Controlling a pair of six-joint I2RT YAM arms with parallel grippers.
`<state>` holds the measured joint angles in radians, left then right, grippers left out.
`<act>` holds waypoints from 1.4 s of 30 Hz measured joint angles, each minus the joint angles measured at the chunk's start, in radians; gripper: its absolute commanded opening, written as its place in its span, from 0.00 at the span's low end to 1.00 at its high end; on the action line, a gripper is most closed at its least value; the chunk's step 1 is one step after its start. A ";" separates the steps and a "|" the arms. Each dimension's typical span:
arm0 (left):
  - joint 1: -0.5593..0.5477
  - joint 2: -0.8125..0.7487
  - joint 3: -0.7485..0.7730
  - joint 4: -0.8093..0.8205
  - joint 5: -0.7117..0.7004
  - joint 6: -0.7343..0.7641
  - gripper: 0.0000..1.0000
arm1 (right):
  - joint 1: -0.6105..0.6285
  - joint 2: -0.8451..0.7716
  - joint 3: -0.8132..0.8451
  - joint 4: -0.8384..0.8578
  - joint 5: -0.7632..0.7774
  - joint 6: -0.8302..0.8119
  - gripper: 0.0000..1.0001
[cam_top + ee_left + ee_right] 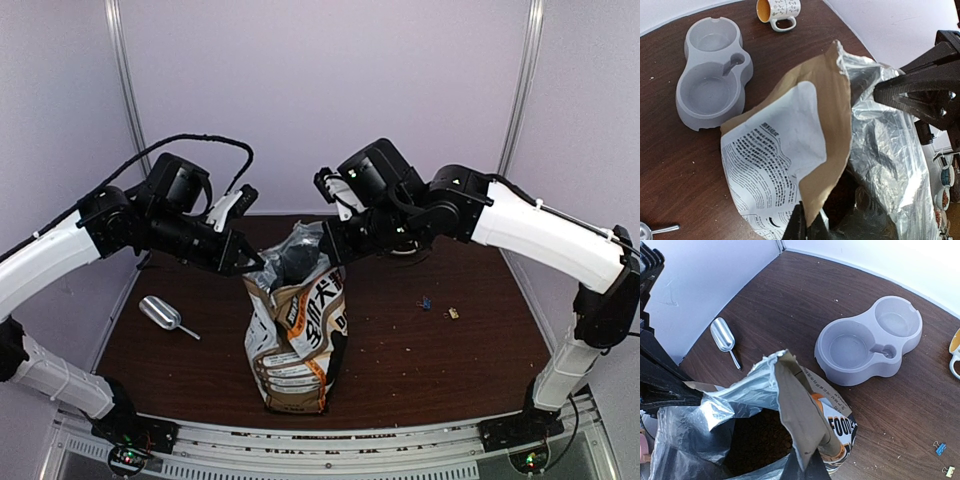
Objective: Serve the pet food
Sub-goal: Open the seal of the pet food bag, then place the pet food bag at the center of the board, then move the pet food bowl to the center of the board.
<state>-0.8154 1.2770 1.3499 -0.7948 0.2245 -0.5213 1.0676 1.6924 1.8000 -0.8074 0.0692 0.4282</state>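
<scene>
The printed paper dog-food bag (295, 330) stands upright mid-table with its foil-lined mouth pulled apart. Pet food (757, 440) shows as dark brown kibble deep inside the bag in the right wrist view. My left gripper (807, 226) is shut on the bag's torn left rim flap (832, 130). My right gripper (807, 469) is shut on the opposite rim flap (797, 410). In the top view the left gripper (250, 265) and the right gripper (330, 245) flank the bag's mouth. The grey double bowl (855, 376) stands empty beyond the bag.
A metal scoop (160, 313) lies on the table left of the bag, also the scoop (723, 337) in the right wrist view. A mug (777, 10) sits past the bowl (710, 117). Small binder clips (425, 303) and crumbs lie to the right.
</scene>
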 measured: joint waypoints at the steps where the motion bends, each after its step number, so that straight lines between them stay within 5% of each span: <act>1: -0.002 -0.006 0.000 -0.003 -0.014 0.000 0.00 | 0.003 0.001 0.003 -0.003 0.006 -0.003 0.00; 19: 0.036 -0.069 0.047 -0.136 -0.227 0.085 0.00 | 0.015 0.120 0.144 0.001 0.066 -0.040 0.00; 30: 0.129 -0.150 0.001 -0.156 -0.274 0.097 0.00 | -0.005 0.113 0.189 0.083 0.089 -0.085 0.57; 38: 0.152 -0.179 -0.012 -0.027 -0.269 0.111 0.64 | -0.044 -0.024 0.037 0.129 0.116 -0.082 0.73; 42: 0.171 -0.192 0.039 0.000 -0.251 0.138 0.84 | -0.085 -0.039 -0.034 0.134 0.121 -0.065 0.78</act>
<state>-0.6449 1.0851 1.3884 -0.7948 -0.0269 -0.3828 0.9821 1.6531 1.7660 -0.6735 0.1905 0.3634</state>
